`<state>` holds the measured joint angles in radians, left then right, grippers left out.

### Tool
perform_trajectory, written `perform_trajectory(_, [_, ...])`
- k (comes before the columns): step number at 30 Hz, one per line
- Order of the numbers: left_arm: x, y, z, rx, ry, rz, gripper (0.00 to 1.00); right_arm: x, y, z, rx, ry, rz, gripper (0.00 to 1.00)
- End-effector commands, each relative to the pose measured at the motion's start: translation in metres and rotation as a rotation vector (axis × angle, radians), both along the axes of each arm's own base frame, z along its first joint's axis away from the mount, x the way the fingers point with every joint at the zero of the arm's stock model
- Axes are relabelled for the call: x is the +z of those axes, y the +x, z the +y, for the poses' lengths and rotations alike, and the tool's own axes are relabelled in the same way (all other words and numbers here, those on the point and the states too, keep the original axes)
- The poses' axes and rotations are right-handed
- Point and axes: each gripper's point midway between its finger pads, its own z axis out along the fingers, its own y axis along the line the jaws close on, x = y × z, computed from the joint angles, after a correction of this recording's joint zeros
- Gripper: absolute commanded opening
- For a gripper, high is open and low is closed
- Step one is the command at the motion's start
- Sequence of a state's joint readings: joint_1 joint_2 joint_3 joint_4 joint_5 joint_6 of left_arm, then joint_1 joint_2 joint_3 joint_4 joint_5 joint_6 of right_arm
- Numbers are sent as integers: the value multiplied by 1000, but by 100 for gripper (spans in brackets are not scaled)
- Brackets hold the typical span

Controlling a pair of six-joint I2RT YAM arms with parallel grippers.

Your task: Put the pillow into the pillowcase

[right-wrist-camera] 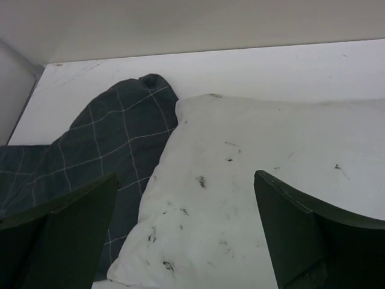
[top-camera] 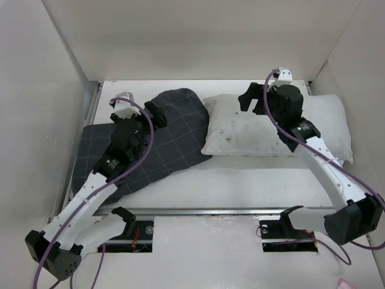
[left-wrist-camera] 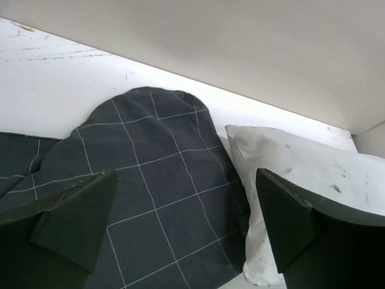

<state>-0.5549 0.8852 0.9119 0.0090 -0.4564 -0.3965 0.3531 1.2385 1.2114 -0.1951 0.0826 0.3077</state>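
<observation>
The white pillow [top-camera: 240,126] with dark specks lies flat at the back right of the table; it also shows in the left wrist view [left-wrist-camera: 301,162] and the right wrist view [right-wrist-camera: 252,180]. The dark grey checked pillowcase [top-camera: 162,138] lies crumpled to its left, its edge touching the pillow's left end; it shows in the left wrist view [left-wrist-camera: 156,198] and the right wrist view [right-wrist-camera: 114,138]. My left gripper [top-camera: 153,114] hovers open and empty above the pillowcase [left-wrist-camera: 186,223]. My right gripper [top-camera: 252,99] hovers open and empty above the pillow [right-wrist-camera: 186,229].
White walls [top-camera: 60,90] close in the table on the left, back and right. The bare white tabletop [top-camera: 252,180] runs in front of the pillow. The arm bases stand at the near edge [top-camera: 198,211].
</observation>
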Motion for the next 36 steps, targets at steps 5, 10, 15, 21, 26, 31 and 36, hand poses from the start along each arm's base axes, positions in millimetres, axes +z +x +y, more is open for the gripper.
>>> perform_trajectory(5, [-5, 8, -15, -56, 41, 23, 99, 29, 0, 26, 159, -12, -98, 100])
perform_trajectory(10, [-13, 10, -20, -76, 42, 30, 99, 45, 2, 30, 179, -4, -181, 100])
perform_trajectory(15, [-26, 17, -30, -107, 65, 60, 99, 19, 23, 41, 180, -204, -73, 100])
perform_trajectory(21, [-53, 29, -40, -115, 99, 142, 99, -28, 50, 55, 146, -503, 39, 100])
perform_trajectory(26, [-63, 41, -47, -111, 108, 178, 99, -83, 84, 41, 27, -661, 239, 100])
perform_trajectory(31, [-77, 54, -55, -110, 138, 232, 99, -140, 98, 41, 78, -702, 415, 100])
perform_trajectory(36, [-89, 69, -63, -101, 164, 274, 99, -186, 101, 38, 147, -631, 527, 49])
